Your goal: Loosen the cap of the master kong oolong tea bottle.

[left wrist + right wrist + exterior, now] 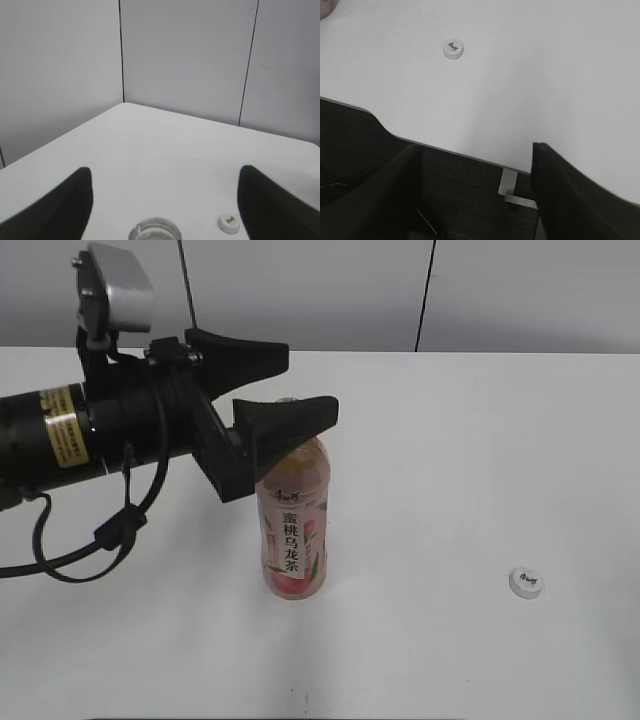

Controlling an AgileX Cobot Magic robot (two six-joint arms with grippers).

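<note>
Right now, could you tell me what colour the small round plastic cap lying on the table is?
White, with a small grey mark on top; the small round plastic cap shows best in the right wrist view.

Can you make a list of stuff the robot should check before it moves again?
1. Small round white plastic cap off the bottle: ok, it lies on the white table, apart from the bottle.
2. Slim clear plastic tea bottle with pink label upright: ok.
3. Bottle neck open: ok, no cap on it.
4. Left gripper let go: ok, jaws open around the neck.
5. Right gripper out of the way: ok, open, beyond the table edge.
</note>
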